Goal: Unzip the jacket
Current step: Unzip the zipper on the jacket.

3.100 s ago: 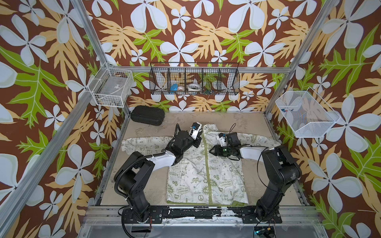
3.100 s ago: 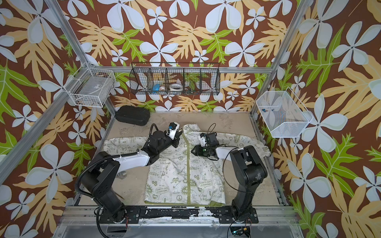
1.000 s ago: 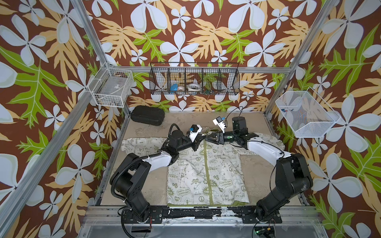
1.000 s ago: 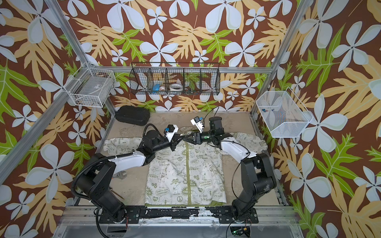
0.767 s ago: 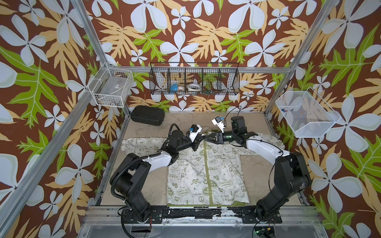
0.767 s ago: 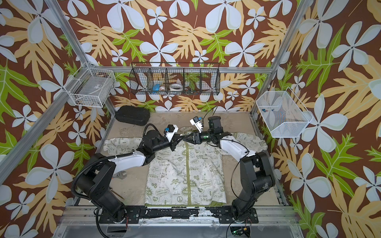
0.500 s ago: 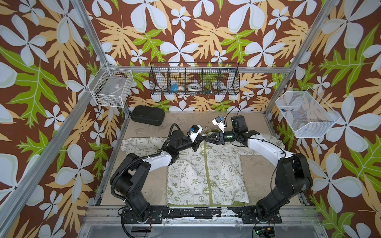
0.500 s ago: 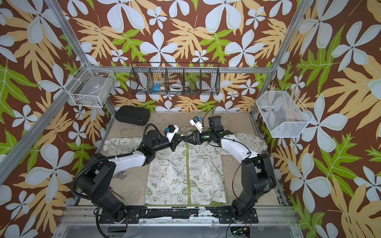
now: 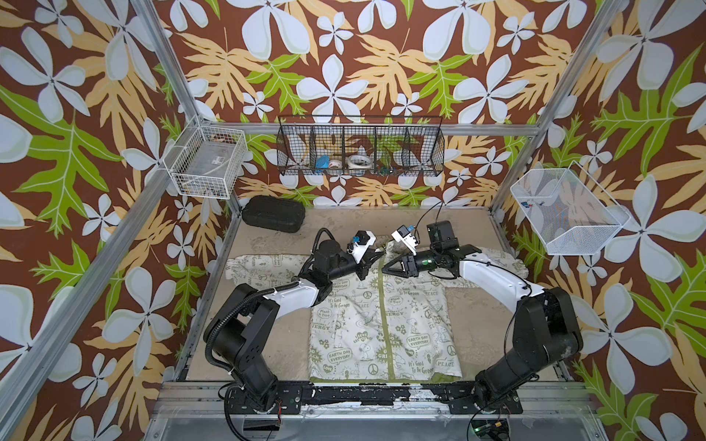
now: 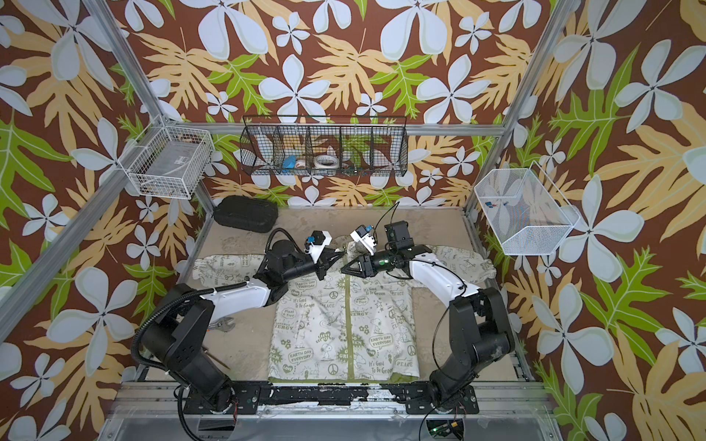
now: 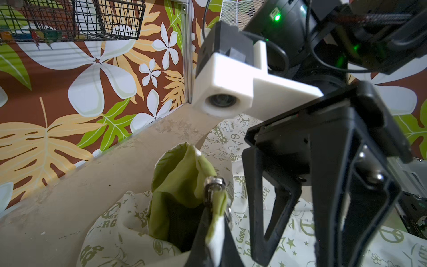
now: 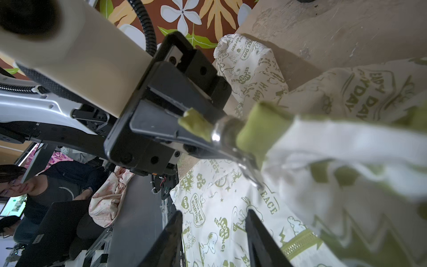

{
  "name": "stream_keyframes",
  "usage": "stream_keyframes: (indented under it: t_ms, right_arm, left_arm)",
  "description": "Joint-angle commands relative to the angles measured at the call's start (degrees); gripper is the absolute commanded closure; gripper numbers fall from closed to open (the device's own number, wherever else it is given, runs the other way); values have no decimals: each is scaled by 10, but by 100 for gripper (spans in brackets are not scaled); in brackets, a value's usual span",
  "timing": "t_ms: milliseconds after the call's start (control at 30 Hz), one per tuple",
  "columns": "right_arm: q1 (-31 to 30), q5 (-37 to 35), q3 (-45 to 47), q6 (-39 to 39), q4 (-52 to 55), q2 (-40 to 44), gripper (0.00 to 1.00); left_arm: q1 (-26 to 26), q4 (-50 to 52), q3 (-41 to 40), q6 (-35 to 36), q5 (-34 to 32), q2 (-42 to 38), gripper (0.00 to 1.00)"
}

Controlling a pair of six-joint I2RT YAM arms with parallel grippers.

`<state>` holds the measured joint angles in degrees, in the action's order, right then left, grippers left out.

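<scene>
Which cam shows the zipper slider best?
Right wrist: the zipper slider and its hanging pull show side-on, just past the left gripper pinching the jacket collar. Left wrist shows the slider end-on, pull mostly hidden. In both top views it is too small to make out.

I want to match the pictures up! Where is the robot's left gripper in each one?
In both top views: the left gripper sits just left of centre, at the jacket's collar.
Left wrist view: its own fingers, close up, pinching green collar fabric.
Right wrist view: mid-picture, shut on that fabric beside the shiny zipper slider.
Shared landmark: the jacket.
</scene>
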<state>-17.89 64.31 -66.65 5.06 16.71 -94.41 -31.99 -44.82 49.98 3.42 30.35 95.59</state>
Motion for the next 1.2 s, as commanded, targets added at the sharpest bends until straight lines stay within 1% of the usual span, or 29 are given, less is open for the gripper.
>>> stream_keyframes:
  t_ms: [0, 300, 433, 600, 733, 933, 1167]
  right_arm:
    - [0, 6, -17, -19, -5, -15, 56]
    - [16, 15, -53, -50, 1, -52, 56]
    - [18, 25, -75, -84, 29, -61, 56]
    - [21, 54, -85, -105, 42, -65, 57]
    - [21, 63, -93, -128, 66, -67, 58]
    - [21, 63, -97, -137, 80, -63, 62]
    - [27, 51, -94, -137, 84, -54, 63]
  left_arm:
    - [-1, -19, 6, 4, 24, -1, 100]
    - [-1, -8, 14, 2, 54, 5, 100]
    - [-1, 2, 20, 2, 64, 10, 100]
    - [-1, 12, 21, 8, 67, 11, 100]
    - [-1, 24, 24, 17, 65, 11, 100]
    - [-1, 36, 26, 27, 64, 13, 100]
    - [-1, 44, 23, 36, 60, 16, 100]
